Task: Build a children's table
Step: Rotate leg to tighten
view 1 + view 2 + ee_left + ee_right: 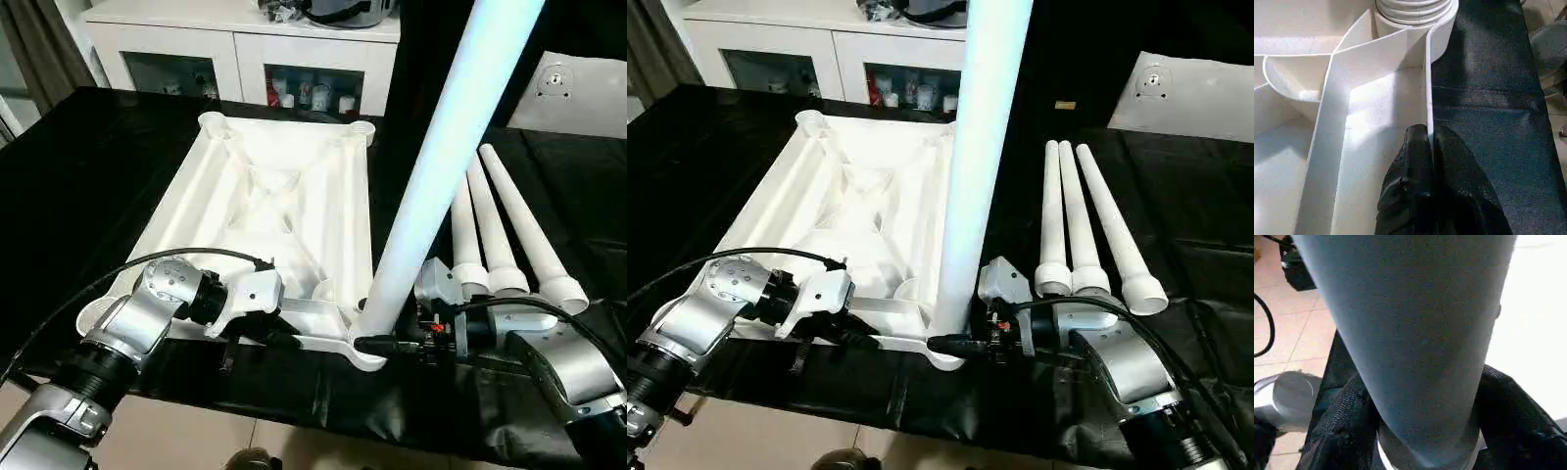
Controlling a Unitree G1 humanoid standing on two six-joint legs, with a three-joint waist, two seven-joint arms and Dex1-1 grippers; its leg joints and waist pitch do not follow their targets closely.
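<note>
The white tabletop (pixel 294 196) lies upside down on the black-covered work table, ribs and corner sockets facing up. One long white leg (pixel 431 176) stands upright in the near right corner socket. At the leg's base my right gripper (pixel 377 343) has a black finger (pixel 1347 421) pressed on each side of the tube. My left gripper (pixel 1427 134) is shut on the tabletop's thin near rim (pixel 1428 88), a little left of that socket. Three more legs (pixel 495 235) lie side by side on the black cover to the right.
A white glass-door cabinet (pixel 245 49) stands behind the work table (pixel 98 166). A white panel (pixel 573 93) lies at the far right. The table's front edge runs just below both grippers, with tiled floor beyond it.
</note>
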